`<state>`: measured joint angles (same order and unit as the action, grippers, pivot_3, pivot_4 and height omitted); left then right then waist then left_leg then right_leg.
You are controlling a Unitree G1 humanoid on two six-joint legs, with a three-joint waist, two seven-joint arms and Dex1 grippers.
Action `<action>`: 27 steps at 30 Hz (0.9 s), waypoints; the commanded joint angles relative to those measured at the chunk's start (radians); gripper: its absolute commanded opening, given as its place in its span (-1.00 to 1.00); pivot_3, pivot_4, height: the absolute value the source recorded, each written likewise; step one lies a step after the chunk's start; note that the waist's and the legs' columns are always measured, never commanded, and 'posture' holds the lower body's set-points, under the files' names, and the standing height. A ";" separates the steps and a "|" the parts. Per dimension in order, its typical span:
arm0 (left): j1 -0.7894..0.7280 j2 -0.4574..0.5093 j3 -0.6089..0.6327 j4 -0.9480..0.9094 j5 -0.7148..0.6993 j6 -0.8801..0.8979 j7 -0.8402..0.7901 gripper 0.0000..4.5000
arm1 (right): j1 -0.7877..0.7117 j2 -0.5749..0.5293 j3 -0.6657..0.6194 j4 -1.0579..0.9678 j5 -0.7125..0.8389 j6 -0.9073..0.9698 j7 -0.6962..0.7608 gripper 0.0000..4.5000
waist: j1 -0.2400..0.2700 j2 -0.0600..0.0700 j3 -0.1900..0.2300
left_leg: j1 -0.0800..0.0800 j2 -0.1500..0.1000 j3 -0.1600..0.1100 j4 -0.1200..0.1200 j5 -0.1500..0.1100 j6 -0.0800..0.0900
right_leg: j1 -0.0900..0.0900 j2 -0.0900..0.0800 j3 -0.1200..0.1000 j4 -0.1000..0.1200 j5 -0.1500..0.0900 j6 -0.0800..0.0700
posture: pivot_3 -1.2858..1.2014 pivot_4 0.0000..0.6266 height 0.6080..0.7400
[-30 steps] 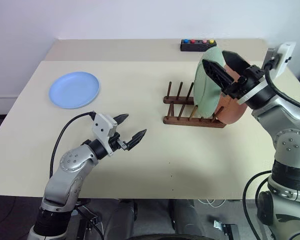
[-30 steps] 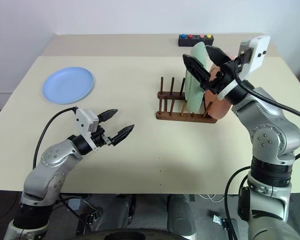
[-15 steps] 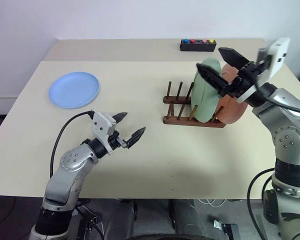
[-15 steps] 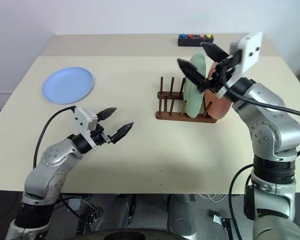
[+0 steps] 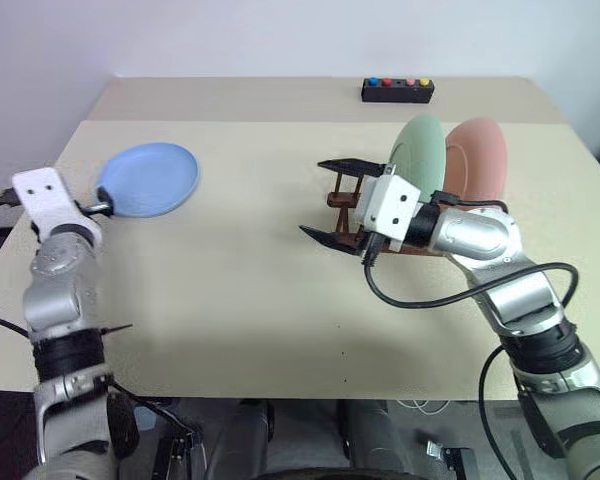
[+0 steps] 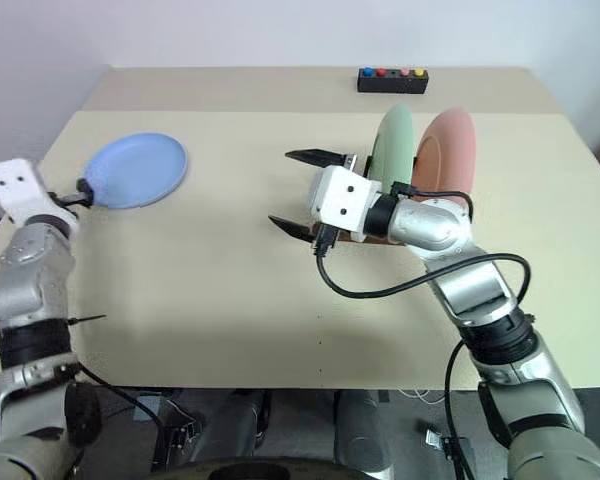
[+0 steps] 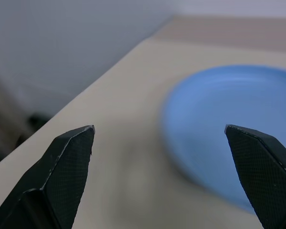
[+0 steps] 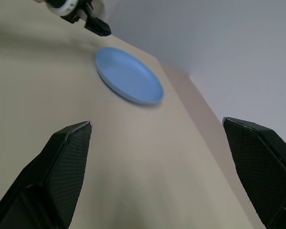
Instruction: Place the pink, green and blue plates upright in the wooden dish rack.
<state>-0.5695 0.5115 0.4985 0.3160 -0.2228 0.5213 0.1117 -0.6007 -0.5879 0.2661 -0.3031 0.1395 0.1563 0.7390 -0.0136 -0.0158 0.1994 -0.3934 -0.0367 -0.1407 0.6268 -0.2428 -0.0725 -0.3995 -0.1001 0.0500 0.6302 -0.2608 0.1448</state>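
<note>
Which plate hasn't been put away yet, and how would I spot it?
Look at the beige table, at its far left corner. The blue plate lies flat there, just ahead of the left tool. The green plate and pink plate stand upright in the rack to the right; the blue one alone lies flat.

This looks like a robotics lab or test room rather than a home kitchen. A plain beige desk (image 5: pixel 280 300) stands against a bare white wall (image 5: pixel 280 35), with no sink, cupboards or appliances around it, and loose cables (image 5: pixel 420 405) lie on the floor under its front edge. On the desk sit only staged props: a small wooden dish rack (image 5: pixel 345 205) with plastic plates and, at the far edge, a black box with coloured buttons (image 5: pixel 397 91).
</note>
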 commanded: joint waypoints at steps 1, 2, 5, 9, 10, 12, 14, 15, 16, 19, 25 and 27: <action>-0.092 0.051 0.002 0.170 0.009 -0.034 -0.018 1.00 | -0.031 0.021 -0.015 0.005 -0.018 -0.036 0.012 0.99 | 0.002 -0.001 0.000 | 0.000 0.000 0.000 0.000 0.000 0.000 | 0.000 0.000 0.000 0.000 0.000 0.000 | 0.03 -0.52 1.00; -0.126 0.059 0.002 0.236 0.002 -0.040 -0.030 1.00 | -0.030 0.026 -0.015 0.009 -0.022 -0.040 0.014 0.99 | 0.002 -0.001 0.000 | 0.000 0.000 0.000 0.000 0.000 0.000 | 0.000 0.000 0.000 0.000 0.000 0.000 | 0.03 -0.52 1.00; -0.212 0.068 -0.012 0.390 -0.010 -0.069 -0.087 1.00 | -0.022 0.035 -0.021 0.009 -0.028 -0.046 0.018 0.99 | 0.001 -0.001 0.000 | 0.000 0.000 0.000 0.000 0.000 -0.001 | 0.000 0.000 0.000 0.000 0.000 0.000 | 0.03 -0.52 1.00; -0.302 0.074 -0.045 0.532 0.009 -0.142 -0.115 1.00 | -0.004 0.041 -0.022 -0.009 -0.037 -0.043 0.014 0.99 | -0.004 -0.002 0.000 | 0.000 0.000 0.000 0.000 0.000 -0.001 | 0.000 0.000 0.000 0.000 0.000 0.000 | 0.03 -0.52 1.00; -0.315 0.074 -0.050 0.549 0.007 -0.155 -0.121 1.00 | 0.001 0.042 -0.024 -0.015 -0.039 -0.041 0.013 0.99 | -0.006 -0.002 0.000 | 0.000 0.000 0.000 -0.001 0.000 -0.001 | -0.001 0.000 0.000 0.000 0.000 0.000 | 0.03 -0.52 1.00; -0.336 0.071 -0.059 0.584 0.005 -0.174 -0.128 1.00 | 0.010 0.042 -0.028 -0.025 -0.039 -0.034 0.011 0.99 | -0.008 -0.002 0.000 | 0.000 0.000 0.000 -0.001 0.000 -0.001 | -0.001 0.000 0.000 0.000 0.000 0.000 | 0.03 -0.52 1.00; -0.350 0.066 -0.072 0.615 0.009 -0.179 -0.131 1.00 | 0.019 0.042 -0.031 -0.033 -0.041 -0.031 0.010 0.99 | -0.008 -0.002 0.000 | 0.000 0.000 0.000 -0.002 0.001 -0.001 | -0.002 0.000 0.000 0.001 0.000 0.000 | 0.03 -0.52 1.00; -0.355 0.065 -0.077 0.627 0.010 -0.182 -0.132 1.00 | 0.021 0.042 -0.032 -0.035 -0.042 -0.031 0.009 0.99 | -0.008 -0.002 0.000 | 0.000 0.000 0.000 -0.002 0.001 -0.001 | -0.002 0.000 0.000 0.001 0.000 0.000 | 0.03 -0.52 1.00; -0.360 0.064 -0.081 0.637 0.010 -0.184 -0.133 1.00 | 0.023 0.042 -0.032 -0.036 -0.042 -0.031 0.009 0.99 | -0.007 -0.002 0.000 | 0.000 0.000 0.000 -0.003 0.001 -0.001 | -0.002 0.000 0.000 0.001 0.000 0.000 | 0.03 -0.52 1.00; -0.388 0.054 -0.092 0.691 0.013 -0.181 -0.103 0.76 | 0.018 0.045 -0.031 -0.023 -0.046 -0.032 0.009 1.00 | -0.006 -0.002 0.000 | 0.000 0.000 0.000 -0.003 0.001 -0.001 | -0.003 0.000 0.000 0.001 0.000 0.000 | 0.03 -0.52 1.00; -0.409 0.038 -0.056 0.736 -0.021 -0.204 -0.043 -0.45 | 0.025 0.042 -0.035 -0.020 -0.049 -0.039 0.014 1.00 | -0.006 -0.002 0.000 | -0.001 0.000 0.000 -0.003 0.001 -0.001 | -0.003 0.000 0.000 0.001 0.000 0.000 | 0.03 -0.52 1.00; -0.409 0.036 -0.048 0.742 -0.031 -0.214 -0.037 -0.81 | 0.030 0.040 -0.036 -0.019 -0.050 -0.043 0.015 1.00 | -0.006 -0.002 0.000 | 0.000 0.000 0.000 -0.003 0.001 -0.001 | -0.003 0.000 0.000 0.001 0.000 0.000 | 0.03 -0.52 1.00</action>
<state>-0.9610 0.5402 0.4429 1.0582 -0.2497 0.3180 0.0644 -0.5680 -0.5495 0.2615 -0.2890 0.0910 0.1298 0.7541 -0.0191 -0.0179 0.1989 -0.3938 -0.0368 -0.1406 0.6237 -0.2420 -0.0739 -0.4023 -0.1002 0.0501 0.6310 -0.2603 0.1450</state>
